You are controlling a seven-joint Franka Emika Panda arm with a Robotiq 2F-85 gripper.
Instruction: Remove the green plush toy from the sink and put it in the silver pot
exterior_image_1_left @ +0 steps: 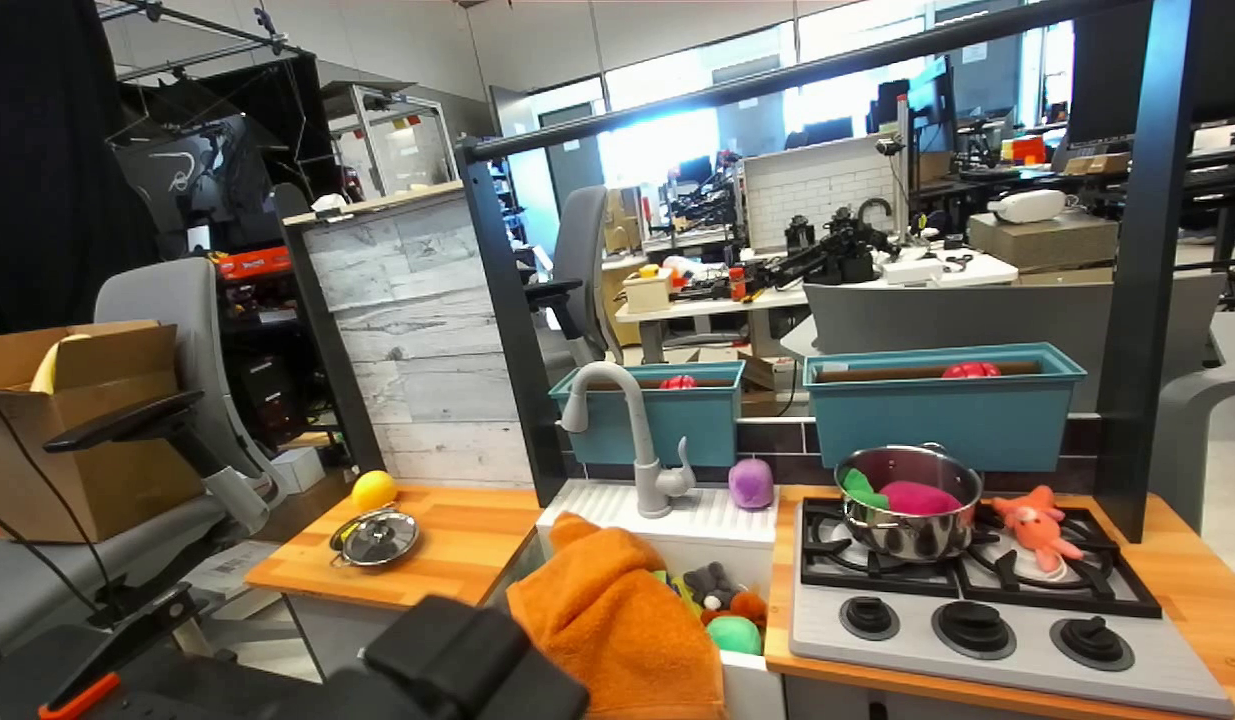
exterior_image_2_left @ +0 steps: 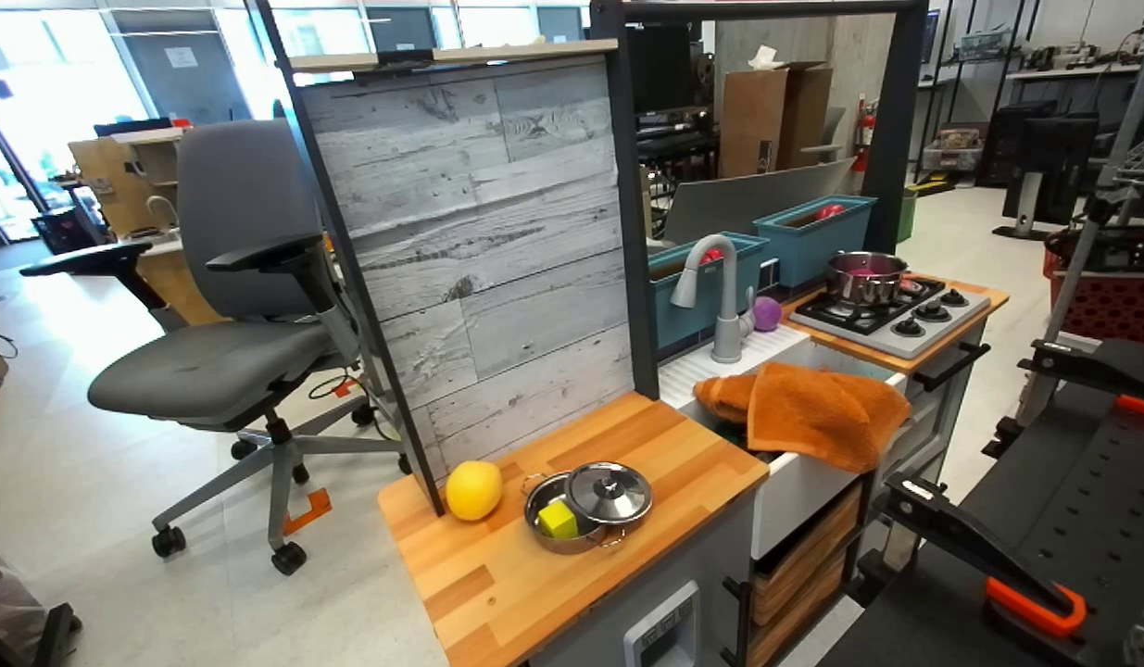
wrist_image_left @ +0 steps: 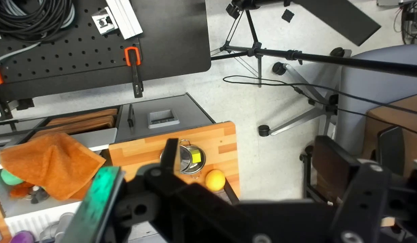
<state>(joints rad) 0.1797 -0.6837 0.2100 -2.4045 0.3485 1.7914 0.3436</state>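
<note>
A round, bright green plush toy (exterior_image_1_left: 734,635) lies in the front part of the pale sink (exterior_image_1_left: 752,562), just beside an orange cloth (exterior_image_1_left: 617,610) that drapes over the sink's front wall; in the wrist view the cloth hides part of the toy. Right behind it in the sink are a grey soft thing (exterior_image_1_left: 710,583) and a reddish-orange one (exterior_image_1_left: 746,606), both too crowded to make out fully. A curved grey faucet (exterior_image_1_left: 645,440) rises at the back, with a small purple round object (exterior_image_1_left: 750,484) near its base. Beside the sink, the silver pot (exterior_image_1_left: 907,535) stands upright on a grey stove (exterior_image_1_left: 915,640), mostly over the grate nearer the sink, holding something bright pink and something green. A salmon-pink plush (exterior_image_1_left: 1039,528) lies on the stove near the pot. Two teal bins (exterior_image_1_left: 937,425) stand behind. On the wooden counter (exterior_image_2_left: 701,463) beyond the sink's opposite side sit a yellow ball (exterior_image_2_left: 473,491) and a smaller metal pot (exterior_image_2_left: 548,537), its lid (exterior_image_2_left: 609,491) resting partly across, a yellow-green block (exterior_image_2_left: 558,521) inside. In the wrist view the black gripper (wrist_image_left: 247,145) has its two fingers spread wide apart.
</note>
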